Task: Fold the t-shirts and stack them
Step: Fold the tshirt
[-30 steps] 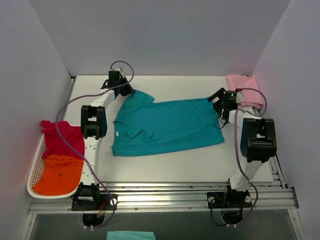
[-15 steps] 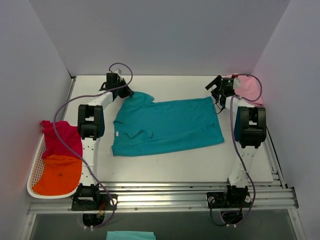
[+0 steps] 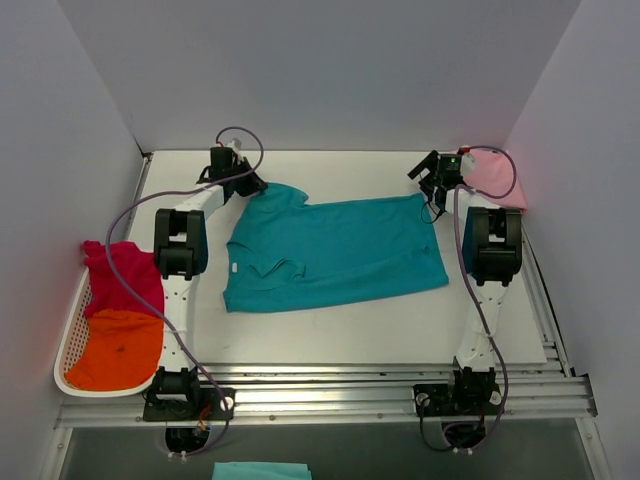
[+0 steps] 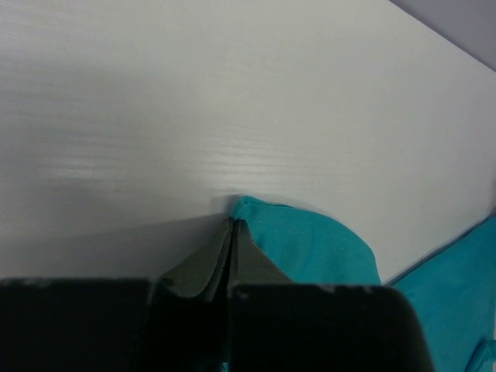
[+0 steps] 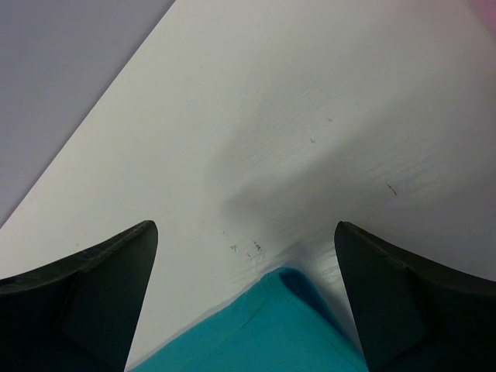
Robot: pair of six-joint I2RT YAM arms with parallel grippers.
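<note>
A teal t-shirt (image 3: 330, 250) lies spread flat in the middle of the table. My left gripper (image 3: 256, 185) is at its far left sleeve. In the left wrist view the fingers (image 4: 232, 226) are shut, with the teal sleeve tip (image 4: 310, 248) pinched at them. My right gripper (image 3: 432, 188) is open over the shirt's far right corner. In the right wrist view the corner (image 5: 302, 318) lies flat between the spread jaws (image 5: 246, 229), touching neither. A pale pink t-shirt (image 3: 490, 175) lies folded at the far right. Magenta-red (image 3: 125, 275) and orange (image 3: 118, 350) t-shirts lie in the basket.
The white plastic basket (image 3: 72, 330) hangs off the table's left edge. Grey walls close in the back and both sides. A metal rail (image 3: 330, 385) runs along the near edge by the arm bases. A teal piece (image 3: 260, 470) shows below the rail.
The right arm has stretched farther back, moving its gripper from the shirt's right edge to the far right corner. The left gripper and the shirt have barely moved.
</note>
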